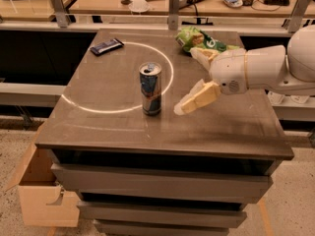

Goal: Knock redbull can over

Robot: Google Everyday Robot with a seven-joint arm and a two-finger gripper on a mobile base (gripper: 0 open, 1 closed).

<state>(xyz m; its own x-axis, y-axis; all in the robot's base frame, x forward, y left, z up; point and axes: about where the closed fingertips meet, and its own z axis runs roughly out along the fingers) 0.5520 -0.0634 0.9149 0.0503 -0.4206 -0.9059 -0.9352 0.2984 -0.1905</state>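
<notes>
Camera view, dark table [221, 127], hand [198, 78] near redbull can [150, 90]

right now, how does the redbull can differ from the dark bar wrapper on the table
The redbull can stands upright near the middle of the table; the dark bar wrapper lies flat toward its far left corner. The can is blue and silver; the wrapper is mostly dark. The gripper hangs open right of the can, far from the wrapper. Both rest on the table, untouched.
</notes>
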